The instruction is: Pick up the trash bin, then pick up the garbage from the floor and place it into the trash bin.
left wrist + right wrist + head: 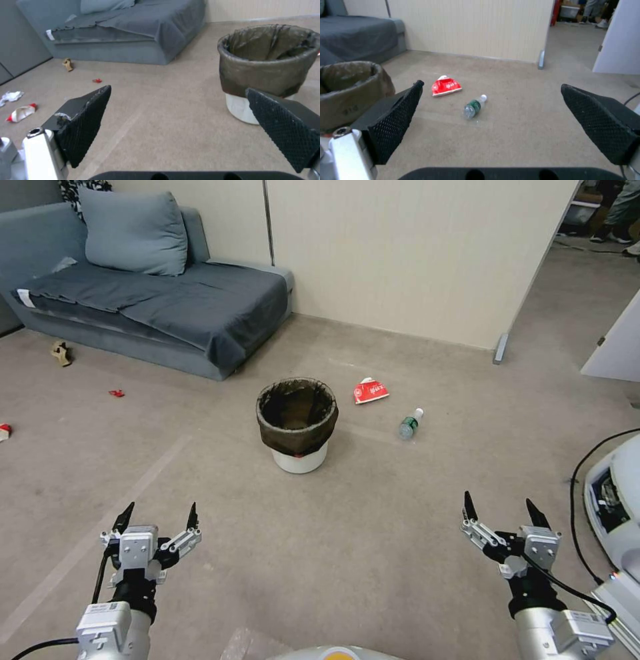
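On the floor, centre: trash bin (297, 423), upright, dark bag over rim.
Right of bin: red carton (371, 391), then bottle (411, 423) lying.
Far left: red scrap (117, 393), brown paper (61, 353).
Left gripper (158, 517): near, wide open, empty.
Right gripper (501, 508): near, wide open, empty.

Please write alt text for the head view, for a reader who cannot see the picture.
A trash bin with a dark bag stands upright on the beige floor, a crushed red carton and a clear bottle lying to its right. Nearer the camera, the left pincer and right pincer are open and empty above the floor. A grey sofa stands behind on the left.
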